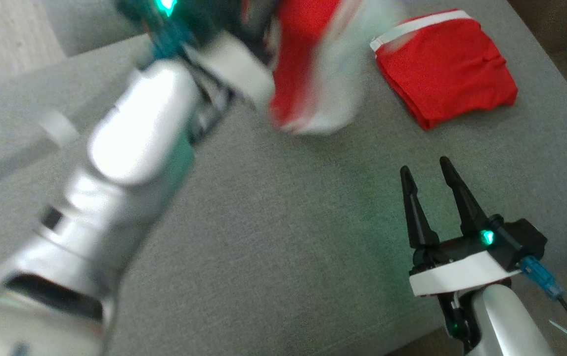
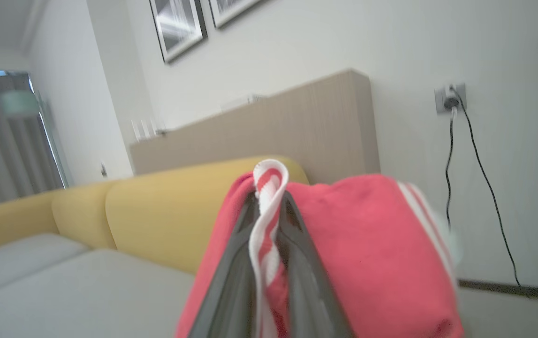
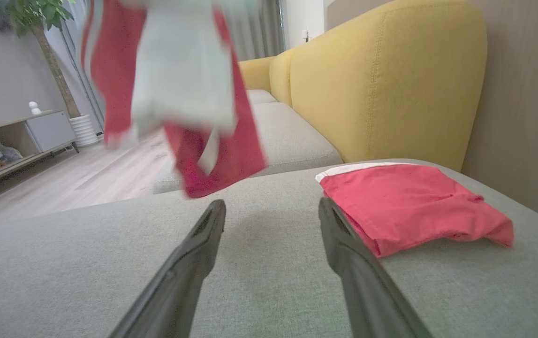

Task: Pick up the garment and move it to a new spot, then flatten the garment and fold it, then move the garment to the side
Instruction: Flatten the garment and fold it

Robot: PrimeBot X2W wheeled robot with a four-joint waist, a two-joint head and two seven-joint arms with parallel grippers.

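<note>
Grey sofa seat (image 1: 283,222), woven cloth, with a yellow backrest (image 3: 381,84) behind it. Landmark for all positions: folded red garment (image 1: 446,69), lying flat on the seat, white band along its far edge.

Item 1: held garment (image 1: 313,64), red with white panel and striped band. It is off the seat, hanging to the left of the folded red garment and apart from it. Its long axis runs top to bottom, from the pinched band down to a loose lower hem. Blurred in the head view.

Item 2: left gripper (image 2: 269,202), up beside and left of the folded red garment. Its fingers are pressed together on the striped band, with cloth draped on both sides.

Item 3: right gripper (image 1: 429,173), on the robot's side of the folded red garment, low over the seat. Its fingers are spread and hold nothing, with one tip just beside that garment's near edge.

Note: the bare seat lies left of and nearer than the folded red garment, so the set-down likely goes there. The right gripper looks nearer to the folded red garment than to the hanging hem, which sits up and to the left of its fingertips.
</note>
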